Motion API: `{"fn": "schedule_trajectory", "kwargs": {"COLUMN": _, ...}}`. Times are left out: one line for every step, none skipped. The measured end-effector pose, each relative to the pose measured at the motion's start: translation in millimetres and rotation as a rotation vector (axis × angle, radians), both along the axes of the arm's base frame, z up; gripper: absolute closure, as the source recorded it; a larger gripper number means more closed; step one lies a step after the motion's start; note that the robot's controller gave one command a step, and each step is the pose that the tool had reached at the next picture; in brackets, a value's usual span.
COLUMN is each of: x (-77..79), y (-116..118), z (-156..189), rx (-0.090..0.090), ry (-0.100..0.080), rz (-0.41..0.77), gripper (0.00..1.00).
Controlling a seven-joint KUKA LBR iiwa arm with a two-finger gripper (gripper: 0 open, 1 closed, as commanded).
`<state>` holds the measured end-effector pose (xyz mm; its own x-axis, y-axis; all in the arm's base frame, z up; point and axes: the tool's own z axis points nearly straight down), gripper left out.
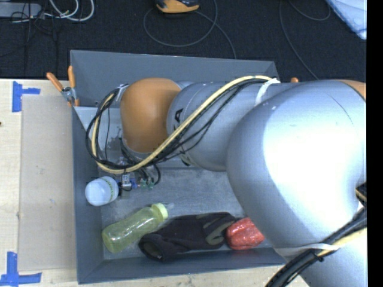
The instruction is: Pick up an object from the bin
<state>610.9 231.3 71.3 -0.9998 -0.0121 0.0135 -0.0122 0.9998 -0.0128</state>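
In the left half of the grey bin [179,64], under the orange cover [146,115] at the wrist, we note the gripper [133,180] low over the floor, with the arm [287,160] and its black and yellow cables [179,130] above most of the bin. We cannot tell whether the gripper is released or clenched; the wrist hides it. Nearest to it is a white round-topped object [102,191] by the left wall, just beside the gripper; we cannot tell if they touch. Along the front wall we record a yellow-green bottle [134,225] lying on its side, a black glove [185,235] to its right, touching it, and a red object [244,234] at the glove's right end.
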Motion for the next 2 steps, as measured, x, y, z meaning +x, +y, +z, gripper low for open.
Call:
{"fn": "schedule_trajectory", "kwargs": {"x": -0.2, "y": -0.3, "z": 1.0, "rx": 0.0, "ry": 0.001, "rz": -0.001, "gripper": 1.0}}
{"fn": "schedule_trajectory", "kwargs": {"x": -0.2, "y": 0.3, "z": 6.3, "rx": 0.002, "ry": 0.0, "rz": -0.002, "gripper": 1.0}}
